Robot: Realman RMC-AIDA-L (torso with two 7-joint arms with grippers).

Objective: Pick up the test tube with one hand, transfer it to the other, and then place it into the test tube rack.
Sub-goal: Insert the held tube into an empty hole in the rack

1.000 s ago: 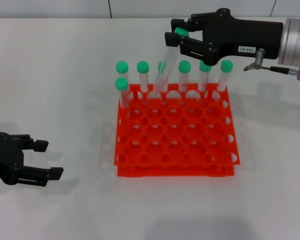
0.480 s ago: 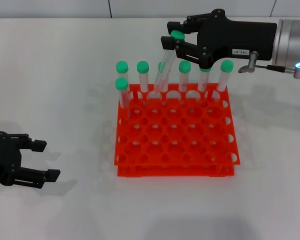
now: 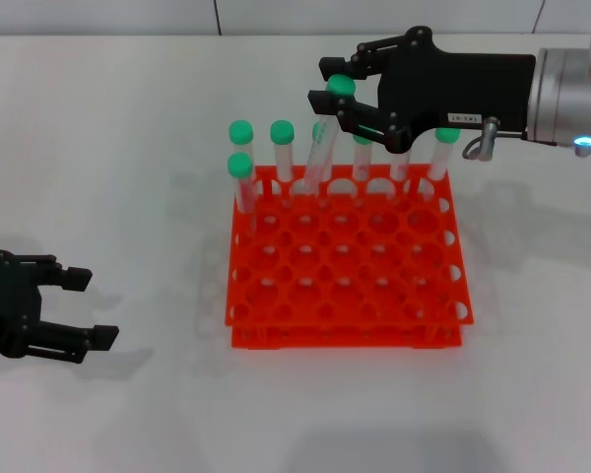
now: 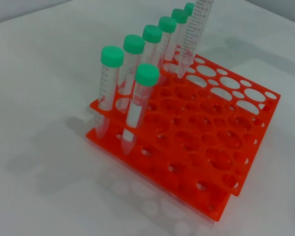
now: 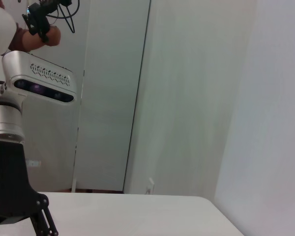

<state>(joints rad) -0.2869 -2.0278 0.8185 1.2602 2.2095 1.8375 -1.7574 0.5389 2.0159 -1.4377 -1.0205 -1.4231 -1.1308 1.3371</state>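
We find the test tube (image 3: pixel 325 138) held near its green cap by the right tool (image 3: pixel 343 102), whose fingers are closed on it, above the far row of the test tube rack (image 3: pixel 347 258). The tube leans, its lower end just above the rack, in front of the standing far-row tubes (image 3: pixel 282 150).

We judge the main risk to be that lean: if the tube is let go while tilted, it could jam against a hole rim, tip onto a neighbour, or sit crooked across the two tiers. A push downward at this angle could also nudge the light rack along the desk (image 3: pixel 128 177). The neighbouring caps stand just beside the tool's fingers, so a sideways drift could knock one.

The head view shows the grip and the left tool (image 3: pixel 54 310), fingers apart, held above the desk well apart from the rack. The left wrist view shows the tube's tip (image 4: pixel 183 69) over the rack beside the filled far row, but not the tool above. The right wrist view shows only walls, the robot's body and part of the desk.
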